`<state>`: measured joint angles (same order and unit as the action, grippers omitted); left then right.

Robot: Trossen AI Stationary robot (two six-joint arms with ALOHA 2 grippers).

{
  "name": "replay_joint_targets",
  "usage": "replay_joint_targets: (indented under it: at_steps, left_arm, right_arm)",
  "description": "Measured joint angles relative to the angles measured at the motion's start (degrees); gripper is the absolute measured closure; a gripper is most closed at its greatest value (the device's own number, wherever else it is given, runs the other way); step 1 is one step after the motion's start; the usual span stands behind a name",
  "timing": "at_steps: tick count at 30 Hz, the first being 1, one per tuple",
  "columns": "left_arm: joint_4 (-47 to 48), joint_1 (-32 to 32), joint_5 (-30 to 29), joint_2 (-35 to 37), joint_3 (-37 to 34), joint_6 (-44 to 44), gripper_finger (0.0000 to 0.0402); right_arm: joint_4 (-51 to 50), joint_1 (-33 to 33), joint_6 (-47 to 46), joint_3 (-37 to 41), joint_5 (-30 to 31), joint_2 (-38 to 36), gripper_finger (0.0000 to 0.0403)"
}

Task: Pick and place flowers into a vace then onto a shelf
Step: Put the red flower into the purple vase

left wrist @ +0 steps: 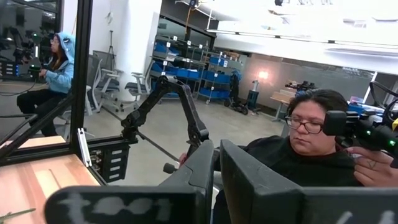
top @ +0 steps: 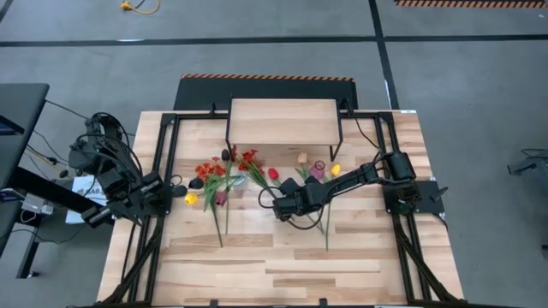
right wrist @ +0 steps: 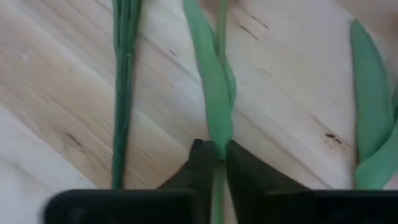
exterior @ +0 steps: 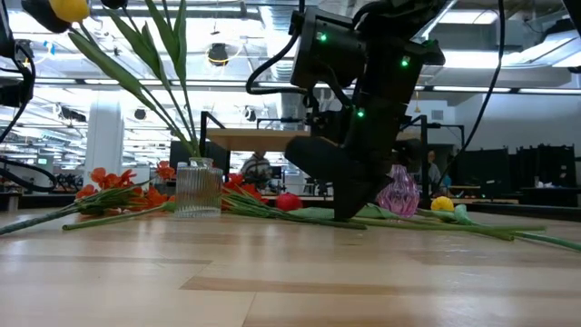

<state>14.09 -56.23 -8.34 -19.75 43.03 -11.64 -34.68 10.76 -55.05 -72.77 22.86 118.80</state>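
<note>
No brand, label or writing can be read anywhere on the table or the arms, except some blurred white lettering on the left gripper.

The right gripper (top: 276, 206) is down on the slatted tabletop (top: 282, 265) near its middle, and the right wrist view shows its two dark fingers (right wrist: 198, 165) pinched together on one green flower stem (right wrist: 217, 106) with a long leaf folded against it. A second stem (right wrist: 122, 81) lies just beside it on the wood, untouched.

The flowers (top: 224, 175) lie scattered flat across the table in front of the shelf (top: 282, 121), a light wood plank on thin black legs at the far edge. Red and orange blossoms cluster to the left, a yellow bloom (top: 190, 198) near the left arm, more yellow and pink heads to the right.

In the low view a ribbed clear glass vase (exterior: 199, 189) stands upright with leafy stems rising from it, and a small pink glass piece (exterior: 398, 194), perhaps a second vase, sits partly hidden behind the right arm.

The left gripper (left wrist: 214, 180) hangs at the table's left edge, fingers closed on nothing, facing two people seated in the room beyond.
</note>
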Motion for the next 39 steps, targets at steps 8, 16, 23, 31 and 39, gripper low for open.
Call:
replay_joint_targets:
  at_steps: [8, 16, 23, 31, 39]
  left_arm:
    - [-0.1, 0.0, 0.0, 0.0, 0.0, -0.3, 0.0386]
    - [-3.2, 0.0, 0.2, 0.0, 0.0, -0.8, 0.0386]
    - [-4.4, 0.0, 0.7, 0.0, 0.2, -1.6, 0.0386]
    - [-4.5, 0.0, 0.6, 0.0, 0.2, -1.6, 0.0386]
    - [-4.1, 0.0, 0.5, 0.0, 0.3, -1.3, 0.0386]
  right_arm:
    - [-0.7, 0.1, -3.0, 0.1, 0.6, -0.5, 0.0399]
    - [-1.4, 0.1, -3.2, 0.6, 0.3, -5.8, 0.0401]
    - [-1.0, 0.8, -1.9, 0.4, 4.2, -11.1, 0.0402]
    - [-0.9, 3.9, 0.3, 0.3, 13.9, -18.5, 0.0403]
    - [0.8, 10.2, 5.9, 0.3, 35.3, -27.0, 0.0403]
